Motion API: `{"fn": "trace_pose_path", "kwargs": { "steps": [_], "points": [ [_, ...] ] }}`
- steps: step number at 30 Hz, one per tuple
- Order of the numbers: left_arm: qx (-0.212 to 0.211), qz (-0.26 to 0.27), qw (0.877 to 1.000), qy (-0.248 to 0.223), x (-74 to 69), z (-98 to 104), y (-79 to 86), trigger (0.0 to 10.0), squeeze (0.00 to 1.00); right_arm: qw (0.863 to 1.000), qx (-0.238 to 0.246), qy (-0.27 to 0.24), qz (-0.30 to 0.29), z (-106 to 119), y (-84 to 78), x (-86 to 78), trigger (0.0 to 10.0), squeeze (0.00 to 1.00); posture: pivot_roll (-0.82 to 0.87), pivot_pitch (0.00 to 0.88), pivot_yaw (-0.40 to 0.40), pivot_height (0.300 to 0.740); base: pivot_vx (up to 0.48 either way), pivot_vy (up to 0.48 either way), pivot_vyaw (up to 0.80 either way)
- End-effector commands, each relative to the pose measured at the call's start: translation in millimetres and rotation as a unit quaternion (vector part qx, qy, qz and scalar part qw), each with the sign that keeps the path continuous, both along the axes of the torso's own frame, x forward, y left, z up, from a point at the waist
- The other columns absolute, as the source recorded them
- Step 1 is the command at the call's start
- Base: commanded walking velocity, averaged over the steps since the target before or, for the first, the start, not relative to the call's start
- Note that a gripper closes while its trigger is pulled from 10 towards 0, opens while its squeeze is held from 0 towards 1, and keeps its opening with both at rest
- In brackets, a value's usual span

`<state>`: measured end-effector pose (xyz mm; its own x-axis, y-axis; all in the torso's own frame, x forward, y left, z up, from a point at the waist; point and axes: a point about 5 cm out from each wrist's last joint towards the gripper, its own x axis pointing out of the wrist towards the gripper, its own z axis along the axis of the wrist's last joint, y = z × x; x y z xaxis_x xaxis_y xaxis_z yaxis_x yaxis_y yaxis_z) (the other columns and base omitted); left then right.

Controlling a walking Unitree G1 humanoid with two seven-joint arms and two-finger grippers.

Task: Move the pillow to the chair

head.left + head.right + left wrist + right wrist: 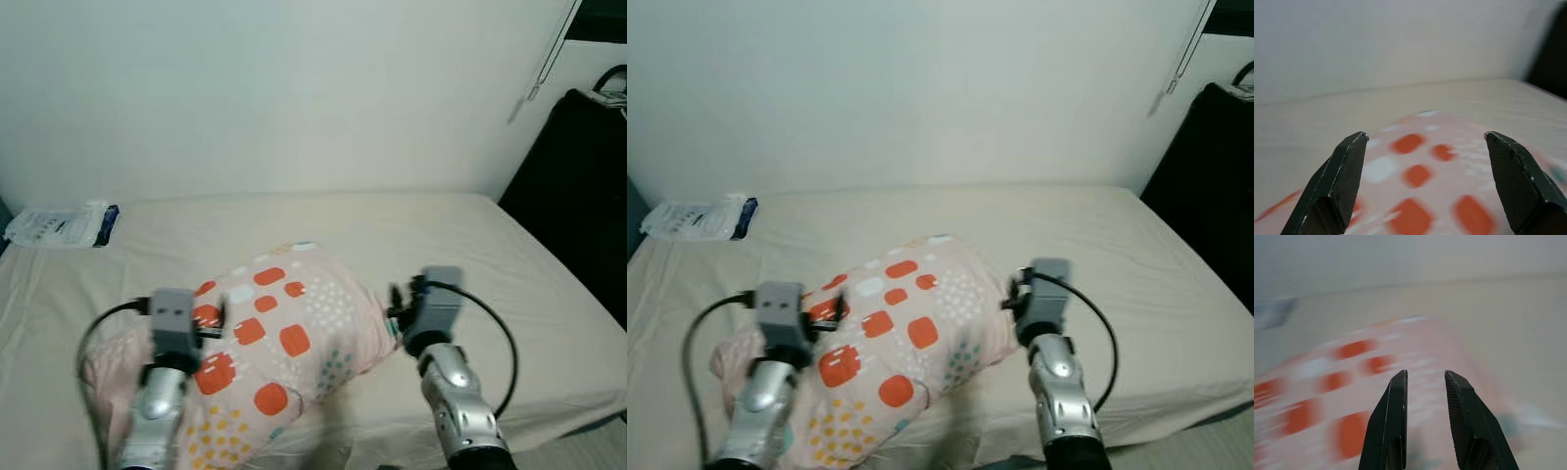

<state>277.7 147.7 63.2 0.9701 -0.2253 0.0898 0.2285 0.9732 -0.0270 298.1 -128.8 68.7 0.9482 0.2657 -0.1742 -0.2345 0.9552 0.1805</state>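
Nearest me, my left gripper (1425,142) is spread wide over the pillow (284,343), my right gripper (1425,379) narrowed with a slim gap at its other side. The pink, orange-patched pillow lies on the bed (509,264), its near end cut off and both wrist views blurred. A white packet (61,225) sits far left.

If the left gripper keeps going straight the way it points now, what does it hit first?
Most likely the white wall, over the pink pillow with orange squares, which lies ahead below the left gripper with its jaws wide apart. Beyond it are the beige bed and the white wall; depth is uncertain.
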Motion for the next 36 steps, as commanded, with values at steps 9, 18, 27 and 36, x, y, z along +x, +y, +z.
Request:
{"fn": "trace_pose_path", "kwargs": {
  "steps": [9, 18, 27, 36],
  "points": [
    [-0.047, 0.029, 0.998, 0.009, 1.7, 4.3, 15.0, 10.0, 0.0, 0.995, 0.083, -0.04, 0.035, 21.1, 6.8, 5.9, 10.0, 0.0, 0.08, 0.0, -0.078, 0.74, 0.0, 0.0, 0.0],
    [-0.102, 0.005, 0.995, -0.003, 8.1, 16.0, 10.8, 10.0, 0.0, 0.953, 0.208, -0.075, 0.208, 50.4, 40.3, -7.0, 10.0, 0.0, 0.08, 0.0, -0.086, 0.74, 0.0, 0.0, 0.0],
    [-0.159, -0.027, 0.987, 0.003, 18.8, 29.1, -9.5, 10.0, 0.0, 0.88, 0.336, -0.077, 0.326, 74.8, 56.5, -26.4, 10.0, 0.0, 0.08, 0.0, -0.077, 0.74, 0.0, 0.0, 0.0],
    [-0.256, -0.107, 0.961, 0.017, 16.7, 44.5, -27.2, 10.0, 0.0, 0.837, 0.405, -0.067, 0.362, 82.9, 54.5, -31.6, 10.0, 0.0, 0.08, 0.0, -0.072, 0.74, 0.0, 0.0, 0.0]
  ]
}}
